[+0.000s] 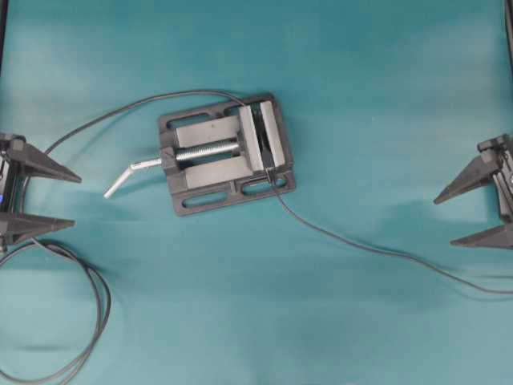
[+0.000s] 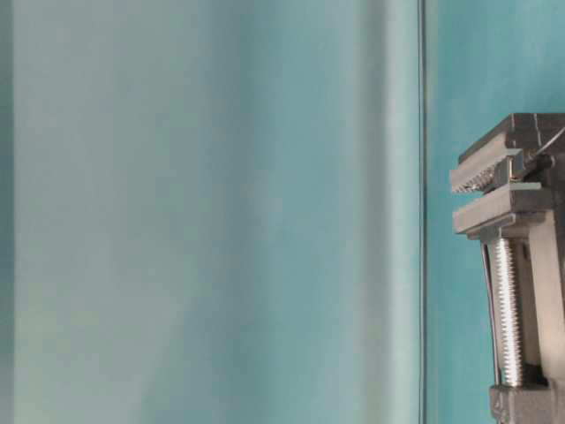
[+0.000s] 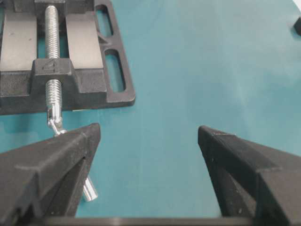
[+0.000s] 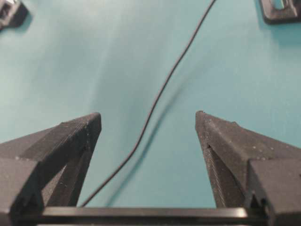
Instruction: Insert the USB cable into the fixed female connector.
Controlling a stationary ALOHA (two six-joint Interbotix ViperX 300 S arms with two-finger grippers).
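Note:
The thin USB cable [image 1: 361, 245] curves across the teal table from the right edge up to the vise's jaw gap, where its end [image 1: 270, 172] lies; I cannot tell whether it is plugged in. In the right wrist view the USB cable [image 4: 155, 101] lies on the table ahead of my right gripper [image 4: 148, 120], which is open. The fixed female connector shows only as a small dark piece [image 2: 528, 164] between the vise jaws. My left gripper [image 1: 77, 200] stands open at the left edge, and my right gripper [image 1: 443, 221] at the right edge. Both are empty.
The grey vise [image 1: 224, 152] stands mid-table, its bent silver handle [image 1: 128, 176] pointing toward my left gripper [image 3: 149, 132]. A thicker black cable [image 1: 120, 108] arcs from the vise top to the left and loops [image 1: 92, 321] at the front left corner.

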